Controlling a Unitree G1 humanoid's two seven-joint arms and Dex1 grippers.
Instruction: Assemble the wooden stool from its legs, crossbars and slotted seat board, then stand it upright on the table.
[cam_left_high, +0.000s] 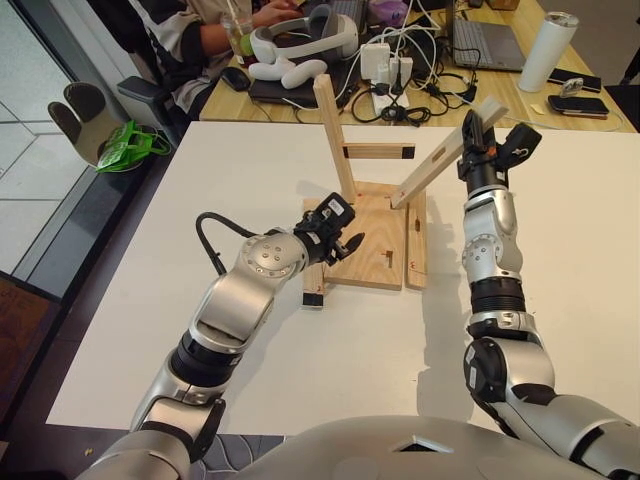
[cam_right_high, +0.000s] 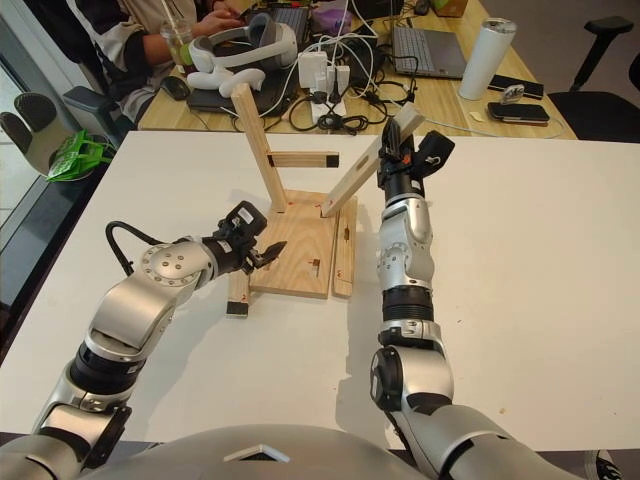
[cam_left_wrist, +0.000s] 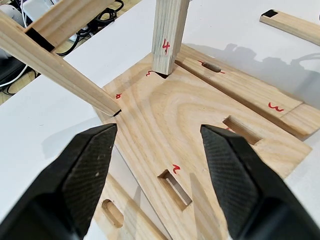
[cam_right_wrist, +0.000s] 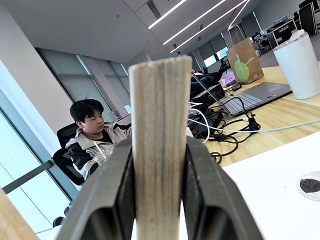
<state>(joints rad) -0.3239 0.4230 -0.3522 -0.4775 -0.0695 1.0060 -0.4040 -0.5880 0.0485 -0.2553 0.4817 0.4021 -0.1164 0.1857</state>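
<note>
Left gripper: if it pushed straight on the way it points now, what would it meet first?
Most likely the flat pale wooden slotted seat board: the left gripper, jaws open, points at its face near a rectangular slot. How far off is unclear.

Bright ceiling lights (cam_right_wrist: 167, 14) cast soft shadows on the white table (cam_left_high: 350, 350).

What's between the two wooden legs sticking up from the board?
A short pale wooden crossbar juts from the left leg toward the tilted leg in the right gripper, shown in both eye views.
</note>
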